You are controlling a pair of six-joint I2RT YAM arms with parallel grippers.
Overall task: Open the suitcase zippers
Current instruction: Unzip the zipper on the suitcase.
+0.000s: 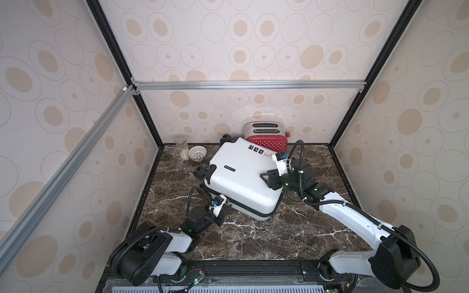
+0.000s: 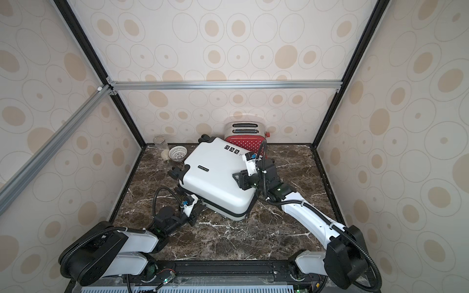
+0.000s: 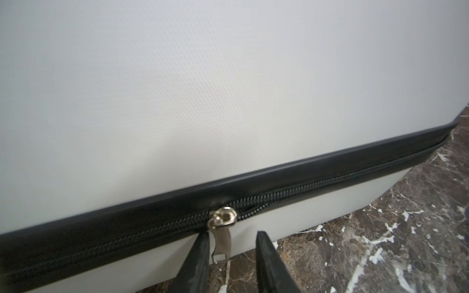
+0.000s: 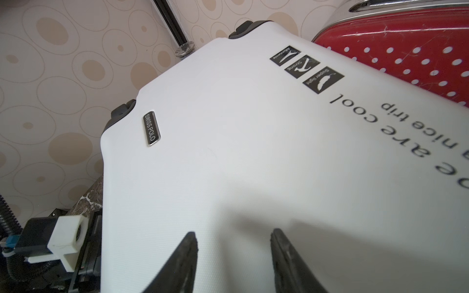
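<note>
**White suitcase lying flat, left gripper at its zipper pull**

A small white glossy hard-shell suitcase (image 1: 243, 177) is lying flat and at an angle on a dark brown marble-patterned tabletop (image 1: 279, 236). Its two shell halves are sitting together. Black wheels (image 1: 200, 173) are sticking out from one short side of the suitcase. A small black oblong badge (image 4: 151, 128) is sitting on the upper shell near those wheels.

A thin black zipper band (image 3: 304, 187) is running along the seam on the suitcase's near side. A small silvery metal zipper pull (image 3: 223, 228) is hanging down from it over the lower shell.

The left gripper (image 3: 232, 234) is reaching in low at that near side. Its black jaws are standing apart with the pull's tab between them. The tab is lying against one finger and clear of the other, so nothing is being pinched.

The right gripper (image 4: 234, 231) is positioned over the suitcase's upper shell near the printed lettering, its jaws spread and holding nothing. Whether the fingertips are touching the shell cannot be told.

Just behind the suitcase's far edge, a red toaster with white dots and a silvery top (image 1: 266, 144) is standing. Beyond the suitcase's wheeled side, a clear glass jar (image 1: 180, 143) and a small white slotted basket (image 1: 197, 153) are sitting beside each other.
</note>
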